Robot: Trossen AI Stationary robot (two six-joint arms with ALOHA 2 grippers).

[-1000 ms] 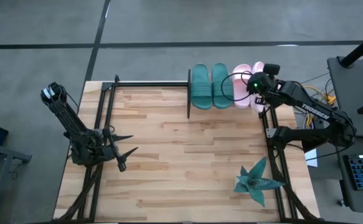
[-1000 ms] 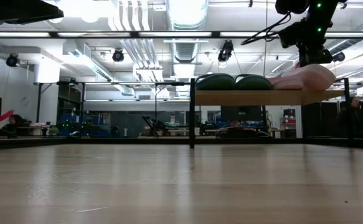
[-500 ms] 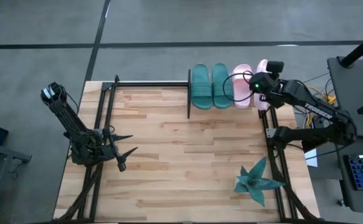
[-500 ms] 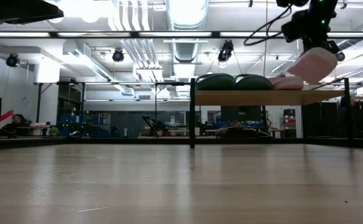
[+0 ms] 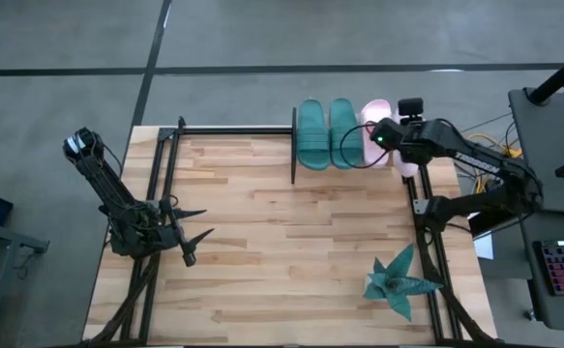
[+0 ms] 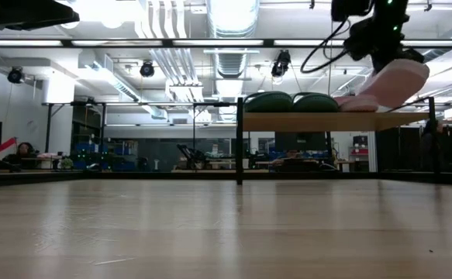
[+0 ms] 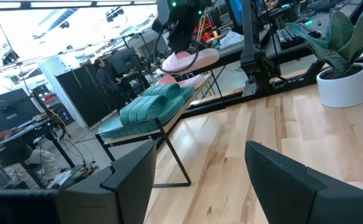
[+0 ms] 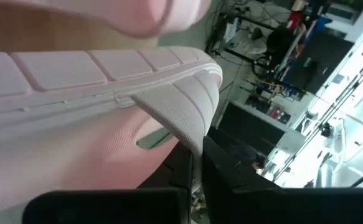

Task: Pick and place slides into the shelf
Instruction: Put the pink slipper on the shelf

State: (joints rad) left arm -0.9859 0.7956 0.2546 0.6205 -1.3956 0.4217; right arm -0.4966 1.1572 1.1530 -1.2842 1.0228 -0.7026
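The last pale pink slide (image 6: 395,80) hangs tilted in the upper right of the low view, its heel end raised above the shelf (image 6: 330,121) and its lower end down near the other pink slide (image 6: 356,102) already lying on the board. The right gripper (image 5: 404,145) pinches this raised slide from above, at the upper right of the high view, over the shelf's right end. In the right wrist view the pink slide (image 8: 100,74) fills about the left half of the frame, with both dark fingers closed on its edge. Two dark teal slides (image 5: 326,133) sit side by side on the shelf's left half, just beside the resting pink one (image 5: 373,121). The left gripper (image 5: 192,237) waits well above the table at the left of the high view, its fingers spread apart over bare tabletop (image 5: 282,251). A teal spiky plant (image 5: 399,282) stands in the lower right of the table.
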